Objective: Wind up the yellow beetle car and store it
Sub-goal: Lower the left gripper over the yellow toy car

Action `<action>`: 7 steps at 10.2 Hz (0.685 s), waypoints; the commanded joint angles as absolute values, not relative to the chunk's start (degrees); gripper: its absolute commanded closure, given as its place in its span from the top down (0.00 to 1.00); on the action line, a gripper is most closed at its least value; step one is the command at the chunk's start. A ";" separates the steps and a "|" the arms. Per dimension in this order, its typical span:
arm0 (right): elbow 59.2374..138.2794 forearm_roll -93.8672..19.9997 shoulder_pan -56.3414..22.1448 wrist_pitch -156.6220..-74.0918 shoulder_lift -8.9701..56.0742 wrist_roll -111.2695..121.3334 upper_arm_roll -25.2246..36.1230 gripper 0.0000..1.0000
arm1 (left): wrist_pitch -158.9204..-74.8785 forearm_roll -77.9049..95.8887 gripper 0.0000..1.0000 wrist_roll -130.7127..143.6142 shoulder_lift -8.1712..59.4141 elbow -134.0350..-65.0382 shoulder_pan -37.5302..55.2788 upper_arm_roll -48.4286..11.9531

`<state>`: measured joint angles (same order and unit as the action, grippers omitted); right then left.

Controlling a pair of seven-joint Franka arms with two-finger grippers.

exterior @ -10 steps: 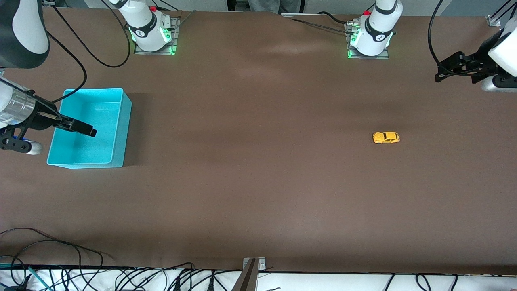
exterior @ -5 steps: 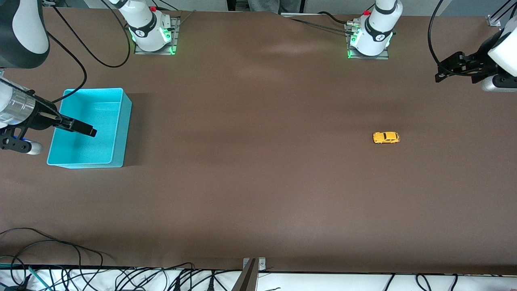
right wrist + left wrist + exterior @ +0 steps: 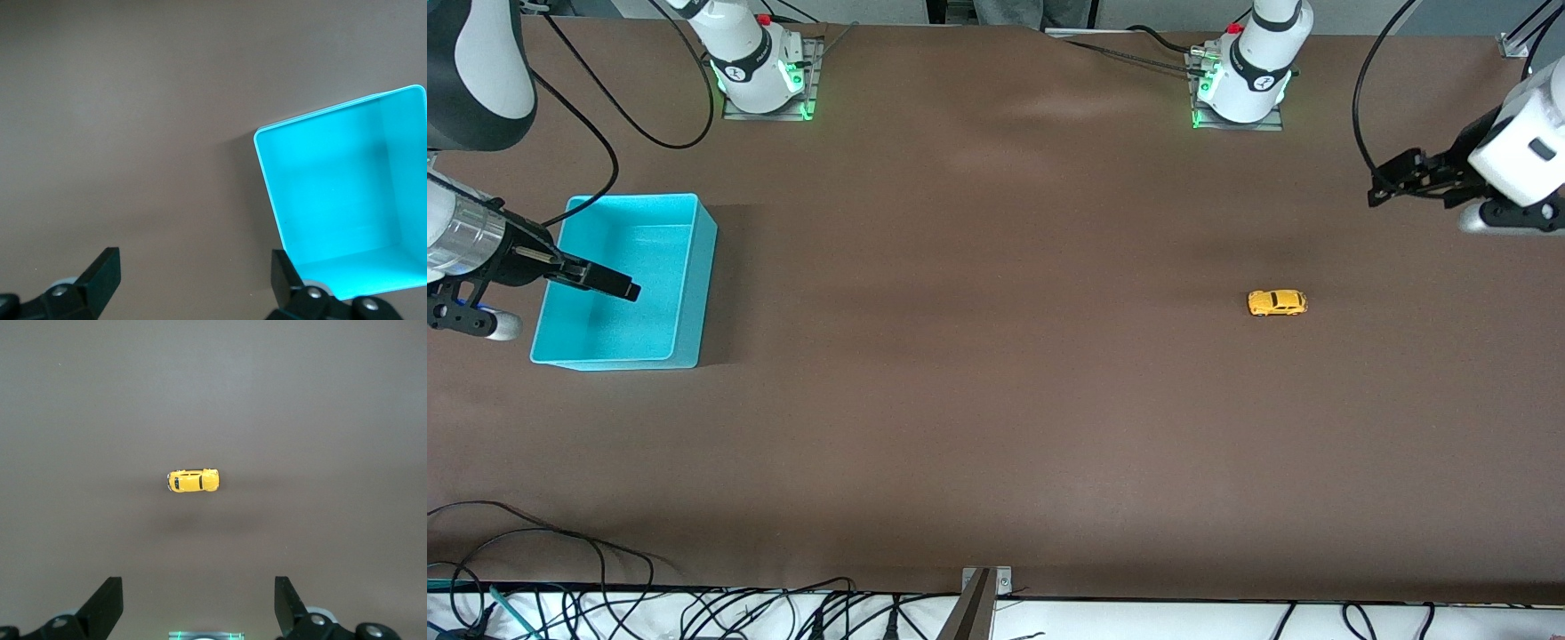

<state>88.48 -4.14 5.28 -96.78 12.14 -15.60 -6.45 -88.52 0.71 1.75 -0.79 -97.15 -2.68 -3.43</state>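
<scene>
So, left gripper [image 3: 1376, 189] just shifted toward the yellow beetle car [image 3: 1277, 303], jaws wide, empty | car alone on bench [image 3: 996, 400], well apart from bin [image 3: 704, 267] | right gripper [image 3: 627, 289] waits over bin, open, empty | pickup looks next

A robotics lab, set up for recording manipulation trials. Two white Franka arms bolted on metal base plates [image 3: 765, 102] along one edge of a wide brown table [image 3: 996, 400], green status lights glowing at each base. Black cables [image 3: 605, 142] looping from the arms across the tabletop, and a dense tangle of wires [image 3: 694, 613] along the edge nearest the front camera, by a small metal bracket [image 3: 985, 582]. Cameras mounted on both wrists, plus one high overhead. Only test props laid out: a turquoise bin [image 3: 627, 283] and a yellow beetle car [image 3: 1277, 302]. No household furnishings, just bare work surface and rig hardware.
</scene>
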 commanded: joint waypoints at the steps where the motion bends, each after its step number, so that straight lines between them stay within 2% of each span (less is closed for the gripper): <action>1: 87.71 -4.04 5.71 -96.59 12.30 -15.29 -6.77 1.00 | -95.08 -2.27 1.00 1.23 -2.81 -103.00 -3.08 -3.34; 4: 87.71 -4.04 5.80 -96.50 12.31 -15.21 -6.77 1.00 | -97.98 -2.64 1.00 1.32 -3.08 -107.29 -3.51 -2.38; 7: 87.80 -4.04 5.80 -96.06 12.30 -15.38 -6.77 1.00 | -108.00 -2.37 1.00 1.41 -3.08 -116.52 -4.31 -1.67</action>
<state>88.48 -4.13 5.30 -96.73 12.20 -15.59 -6.44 -104.20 -1.46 1.72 -1.20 -111.21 -4.05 -1.44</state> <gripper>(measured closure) 0.000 0.000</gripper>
